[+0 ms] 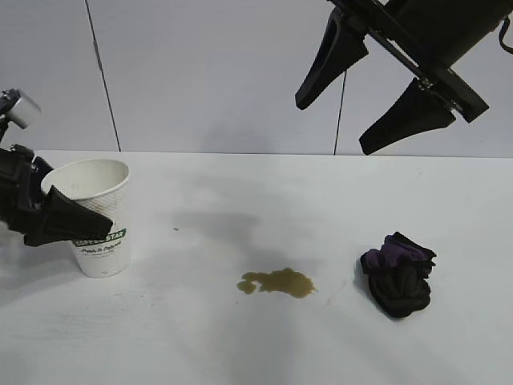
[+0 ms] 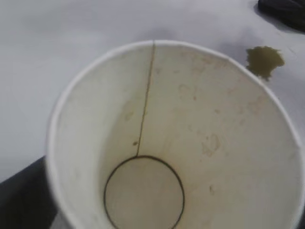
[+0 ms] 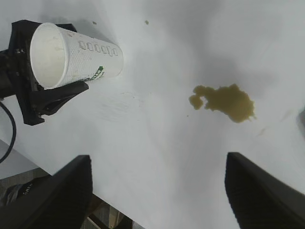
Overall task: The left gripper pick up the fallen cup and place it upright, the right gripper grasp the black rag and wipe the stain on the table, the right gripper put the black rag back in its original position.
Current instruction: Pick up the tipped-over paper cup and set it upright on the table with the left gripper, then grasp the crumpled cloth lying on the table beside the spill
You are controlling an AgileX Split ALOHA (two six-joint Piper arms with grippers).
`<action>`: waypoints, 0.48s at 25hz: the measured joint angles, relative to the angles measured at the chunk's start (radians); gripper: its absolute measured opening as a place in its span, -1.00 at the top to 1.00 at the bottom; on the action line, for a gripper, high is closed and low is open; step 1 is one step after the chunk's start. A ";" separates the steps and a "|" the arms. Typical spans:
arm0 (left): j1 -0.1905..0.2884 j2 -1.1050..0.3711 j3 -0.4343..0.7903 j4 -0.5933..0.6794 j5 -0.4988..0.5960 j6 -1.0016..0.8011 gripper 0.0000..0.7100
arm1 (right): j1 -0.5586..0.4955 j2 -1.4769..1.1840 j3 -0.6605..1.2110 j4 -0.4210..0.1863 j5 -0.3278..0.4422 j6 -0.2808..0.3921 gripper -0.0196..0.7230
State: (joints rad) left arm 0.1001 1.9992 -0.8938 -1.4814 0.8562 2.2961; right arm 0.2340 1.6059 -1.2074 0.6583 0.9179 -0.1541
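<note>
Currently white paper cup is stood upright on white table, flanked by spread left gripper, contact apparently unclear; right gripper is held open above.

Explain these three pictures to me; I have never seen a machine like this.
These are two robot arms at a white table, each ending in a two-fingered pincer. One picture is taken from the arms' own side of the table; the other two come from cameras on each arm's wrist. On the table stand a paper cup, upright, with a brown stain and a bunched black rag beside it. The left pincer sits open around the cup; its camera looks straight down into the cup. The right pincer hangs open in the air above the table, holding nothing.
</note>
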 joint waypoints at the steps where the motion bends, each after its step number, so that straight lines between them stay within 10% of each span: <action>1: 0.008 0.000 0.000 0.031 0.000 -0.021 -0.94 | 0.000 0.000 0.000 0.000 -0.001 0.000 -0.50; 12: 0.099 -0.130 0.000 0.354 -0.148 -0.461 -0.94 | 0.000 0.000 0.000 0.000 -0.003 0.000 -0.50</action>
State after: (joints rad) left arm 0.1993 1.8693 -0.8938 -1.1278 0.7079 1.8351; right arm 0.2340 1.6059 -1.2074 0.6583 0.9148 -0.1541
